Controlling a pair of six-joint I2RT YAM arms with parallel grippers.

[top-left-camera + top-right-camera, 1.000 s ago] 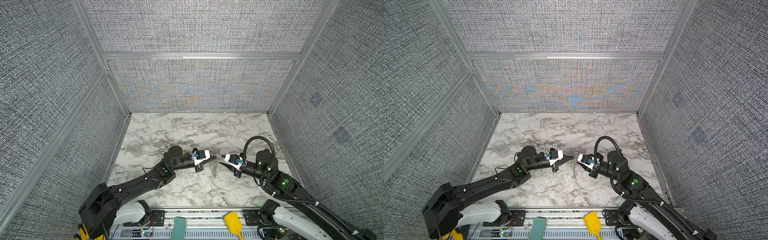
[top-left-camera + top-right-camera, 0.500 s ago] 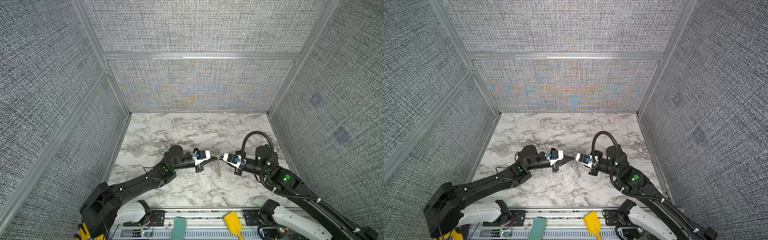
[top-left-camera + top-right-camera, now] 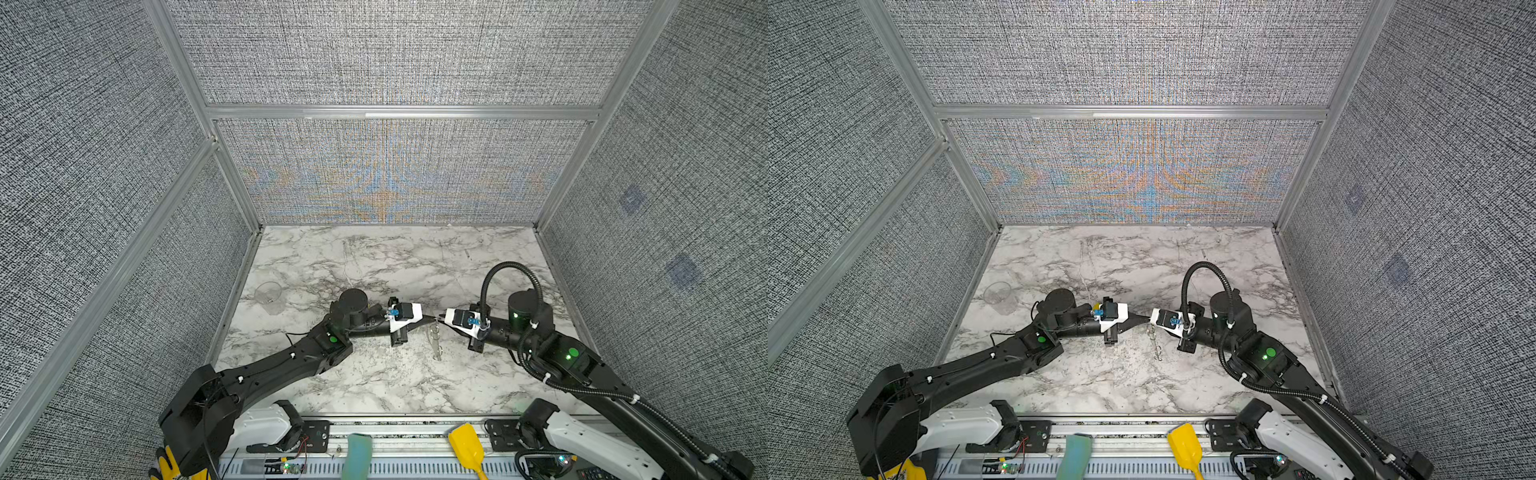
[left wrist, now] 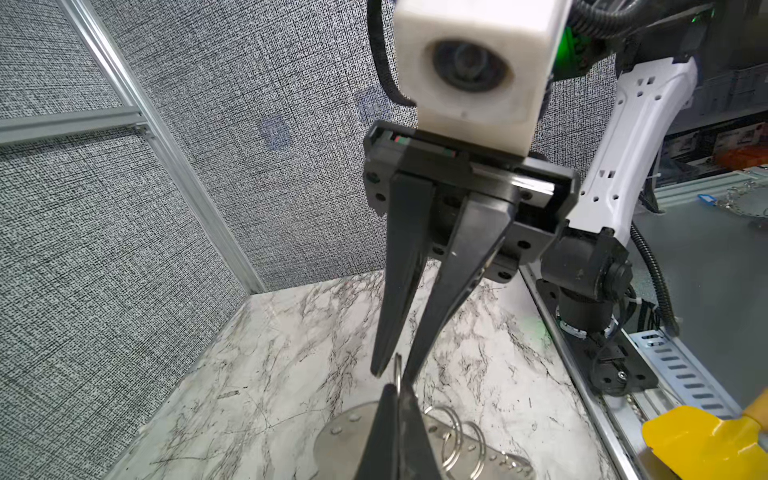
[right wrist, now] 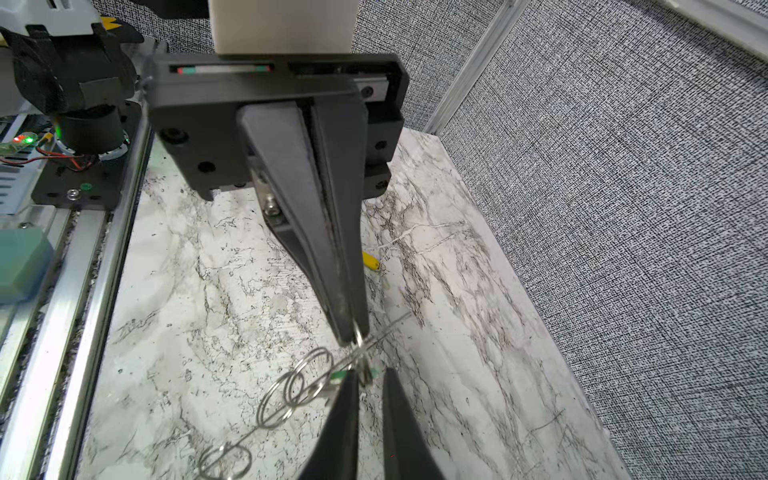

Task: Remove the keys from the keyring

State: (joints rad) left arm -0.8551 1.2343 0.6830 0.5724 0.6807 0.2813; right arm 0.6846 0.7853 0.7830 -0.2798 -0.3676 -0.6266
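Observation:
My left gripper (image 4: 397,392) is shut on a small metal ring (image 4: 398,368) above the marble floor, at mid-table in both top views (image 3: 432,319) (image 3: 1147,319). The keyring (image 4: 345,440), a flat grey plate with a bumpy edge, hangs below it (image 3: 435,340). My right gripper (image 5: 369,374) meets it tip to tip (image 3: 439,320). Its fingers (image 4: 380,365) straddle the same ring with a narrow gap showing. A green key tag (image 5: 337,376) peeks from behind one right fingertip. A yellow key tag (image 5: 371,262) lies on the marble beyond the left gripper.
Loose wire rings (image 5: 299,386) sit threaded on the plate. A clear cup (image 3: 268,293) stands at the left wall. On the front rail lie a big yellow scoop (image 3: 465,446) and a teal block (image 3: 357,455). Mesh walls close three sides.
The right arm's wrist has shifted slightly while its tip stays at the ring. The left arm has barely moved, but the hanging plate has swung and turned.

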